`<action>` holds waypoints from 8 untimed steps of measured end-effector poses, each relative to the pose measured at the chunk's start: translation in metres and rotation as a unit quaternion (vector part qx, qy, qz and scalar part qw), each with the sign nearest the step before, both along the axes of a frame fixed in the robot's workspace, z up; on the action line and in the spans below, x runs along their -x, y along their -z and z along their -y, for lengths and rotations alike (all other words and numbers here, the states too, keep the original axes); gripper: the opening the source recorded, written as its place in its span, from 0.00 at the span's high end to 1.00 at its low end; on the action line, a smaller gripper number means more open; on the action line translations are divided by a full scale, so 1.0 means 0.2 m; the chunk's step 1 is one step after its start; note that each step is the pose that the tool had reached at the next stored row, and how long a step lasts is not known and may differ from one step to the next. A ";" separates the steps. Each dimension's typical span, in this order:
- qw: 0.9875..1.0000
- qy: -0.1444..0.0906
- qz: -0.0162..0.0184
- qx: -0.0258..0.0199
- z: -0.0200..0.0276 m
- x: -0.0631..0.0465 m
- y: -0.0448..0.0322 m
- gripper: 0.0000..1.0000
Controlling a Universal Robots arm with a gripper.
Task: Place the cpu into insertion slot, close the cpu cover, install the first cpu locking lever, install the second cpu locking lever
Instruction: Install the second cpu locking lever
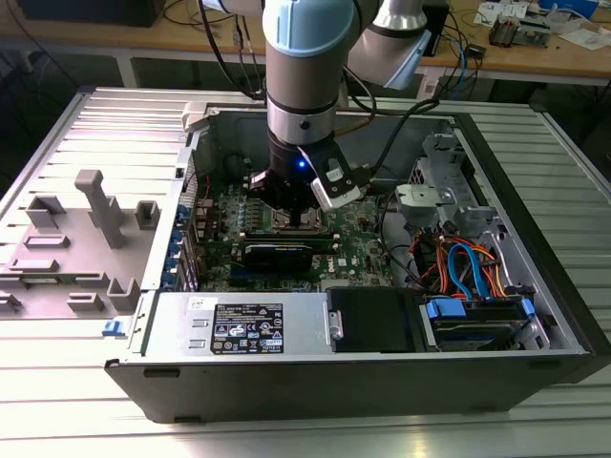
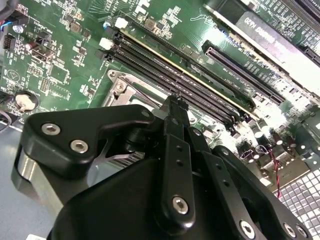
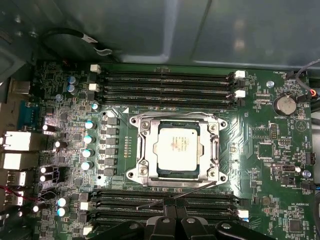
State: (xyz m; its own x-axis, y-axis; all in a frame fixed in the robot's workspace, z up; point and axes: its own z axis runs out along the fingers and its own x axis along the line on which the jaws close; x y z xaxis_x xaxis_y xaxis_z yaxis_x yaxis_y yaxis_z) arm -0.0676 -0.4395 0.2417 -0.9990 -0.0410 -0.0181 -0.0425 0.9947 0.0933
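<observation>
In the first wrist view the cpu (image 3: 176, 149), silver-topped, lies in the insertion slot (image 3: 218, 172). The cpu cover (image 3: 145, 150) is flat over it and frames it. One wire locking lever (image 3: 175, 114) lies along the socket's far edge. The other lever (image 3: 170, 197) slants loose across the memory slots on the near side. My gripper (image 3: 176, 220) hovers just beside that loose lever, its black fingers together. In the second wrist view the gripper (image 2: 174, 102) tip sits at the edge of the slot's metal frame (image 2: 125, 87). In the exterior view the gripper (image 1: 286, 205) stands low over the slot (image 1: 291, 222).
Long black memory slots (image 3: 165, 82) flank the socket on both sides. A black card (image 1: 277, 253) lies in front of it, then the power supply (image 1: 243, 324). Drive bays with blue and orange cables (image 1: 468, 267) fill the exterior view's right. A grey fixture (image 1: 67, 248) sits outside the case.
</observation>
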 end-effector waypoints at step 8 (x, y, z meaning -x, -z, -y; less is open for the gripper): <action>1.000 0.000 0.000 -0.002 0.000 0.00 0.000 0.89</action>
State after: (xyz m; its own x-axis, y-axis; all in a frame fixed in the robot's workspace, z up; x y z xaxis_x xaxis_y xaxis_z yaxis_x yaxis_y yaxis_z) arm -0.0676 -0.4395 0.2416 -0.9990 -0.0410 -0.0182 -0.0426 0.9944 0.0970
